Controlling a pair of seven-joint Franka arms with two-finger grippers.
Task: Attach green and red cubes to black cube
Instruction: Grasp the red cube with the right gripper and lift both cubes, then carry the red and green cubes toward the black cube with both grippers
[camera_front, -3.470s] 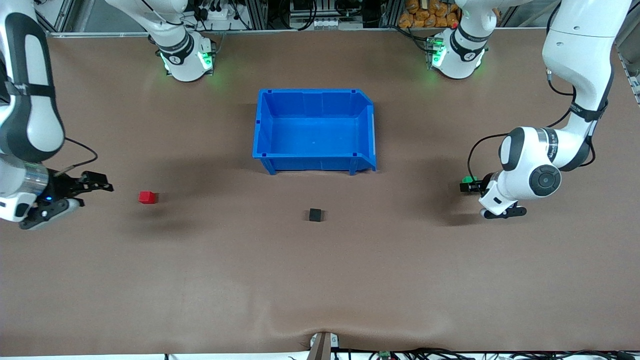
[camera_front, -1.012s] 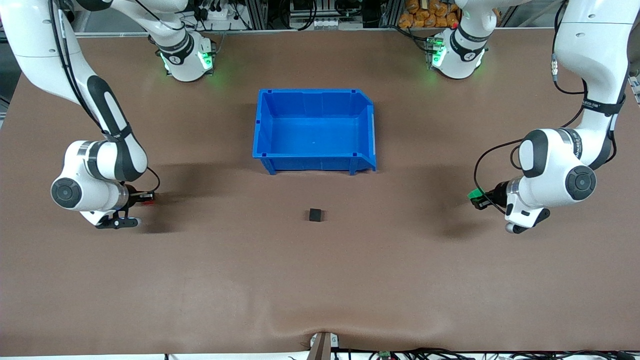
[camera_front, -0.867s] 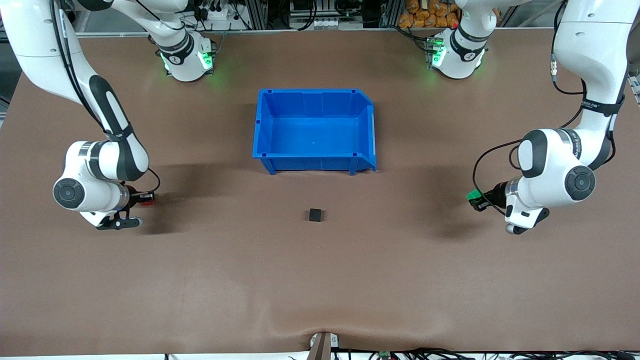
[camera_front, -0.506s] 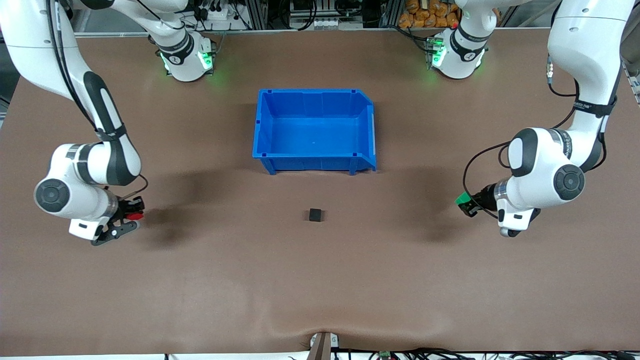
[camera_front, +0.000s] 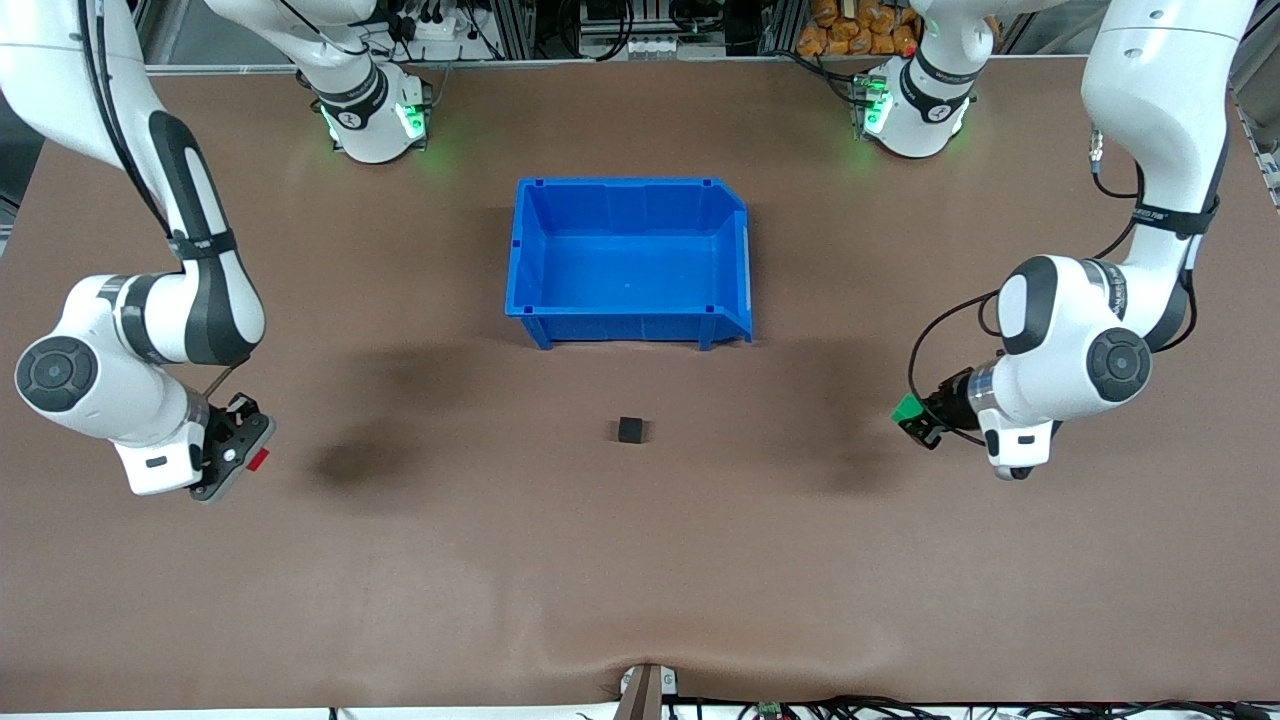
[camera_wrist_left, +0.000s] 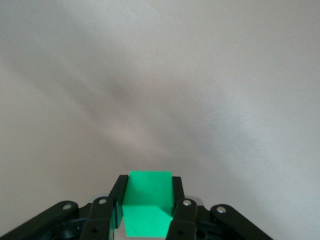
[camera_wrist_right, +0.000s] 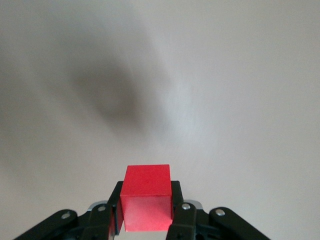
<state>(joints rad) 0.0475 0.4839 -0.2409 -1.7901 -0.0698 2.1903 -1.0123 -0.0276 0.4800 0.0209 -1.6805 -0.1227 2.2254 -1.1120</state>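
Observation:
The black cube (camera_front: 630, 430) sits on the table, nearer the front camera than the blue bin. My left gripper (camera_front: 917, 418) is shut on the green cube (camera_front: 906, 409) and holds it above the table toward the left arm's end; the cube fills the space between the fingers in the left wrist view (camera_wrist_left: 147, 202). My right gripper (camera_front: 245, 452) is shut on the red cube (camera_front: 258, 459) and holds it above the table toward the right arm's end; the cube shows between the fingers in the right wrist view (camera_wrist_right: 146, 197).
An empty blue bin (camera_front: 740, 250) stands mid-table, farther from the front camera than the black cube. The brown table cover lies flat at the front edge (camera_front: 640, 660). Both arm bases stand along the table's back edge.
The right gripper closed on the red cube and lifted it off the table, toward the front camera. The left gripper carried the green cube up and toward the table's middle.

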